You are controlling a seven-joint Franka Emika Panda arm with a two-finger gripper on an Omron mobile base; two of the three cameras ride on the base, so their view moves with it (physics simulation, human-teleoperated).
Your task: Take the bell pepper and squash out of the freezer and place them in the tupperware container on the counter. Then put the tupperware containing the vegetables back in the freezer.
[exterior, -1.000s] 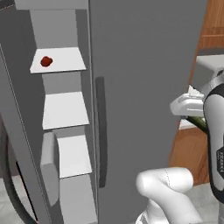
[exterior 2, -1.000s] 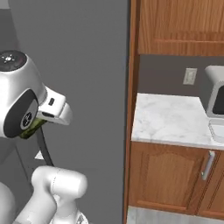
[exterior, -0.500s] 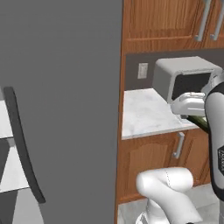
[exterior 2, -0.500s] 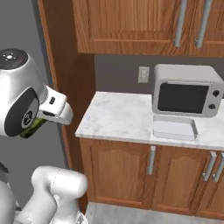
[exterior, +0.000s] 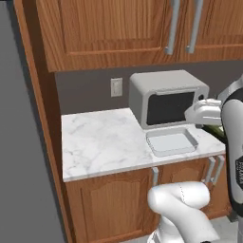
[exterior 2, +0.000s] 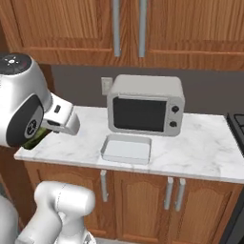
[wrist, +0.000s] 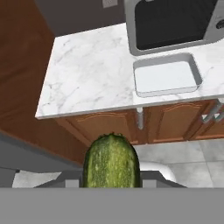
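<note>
the squash [wrist: 111,161], dark green and mottled, was seen clamped between the fingers of the gripper [wrist: 111,177] at the bottom of the hand view, its rounded end pointed out over the floor in front of the cabinets; a sliver of the same green was also glimpsed under the hand in the right base view [exterior 2: 34,141] and beside the arm in the left base view [exterior: 216,130]. the brown wooden cabinets [exterior 2: 143,200] with metal bar handles were pictured below the counter [exterior 2: 200,152], a white marble-veined slab. the tupperware container [exterior 2: 126,148], a shallow pale tray, was shown lying empty on the counter near its front edge, just in front of the grey toaster oven [exterior 2: 145,104], which stood directly behind it with its dark glass door closed. the squash was held well apart from the tray, out past the counter's front edge, with nothing seen between the two. a bare stretch of marble was left to the left of the tray. a wall outlet [exterior 2: 106,86] was seen on the dark backsplash beside the oven, wooden wall cabinets [exterior 2: 128,28] hung above, and a black stove edge [exterior 2: 237,126] was caught at the far right.
</note>
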